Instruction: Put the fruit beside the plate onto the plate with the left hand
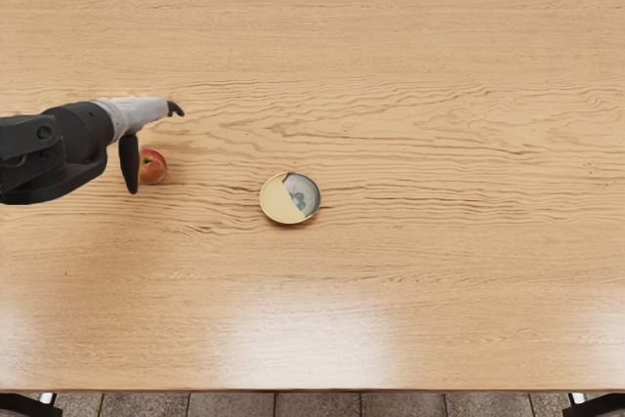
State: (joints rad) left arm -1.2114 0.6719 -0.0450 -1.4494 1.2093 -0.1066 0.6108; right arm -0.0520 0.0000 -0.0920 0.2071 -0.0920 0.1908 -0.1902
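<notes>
My left hand is spread wide and grips nothing, one finger just beside the apple, which lies on the table apart from the plate, so grasping and placing are not yet done.

The left arm comes in from the left edge, dark and thick, and reaches to the right; the grey left hand is at its end, on the left side; the fingers are spread, one pointing right, one hanging toward the near side; the hand grasps nothing.
</notes>
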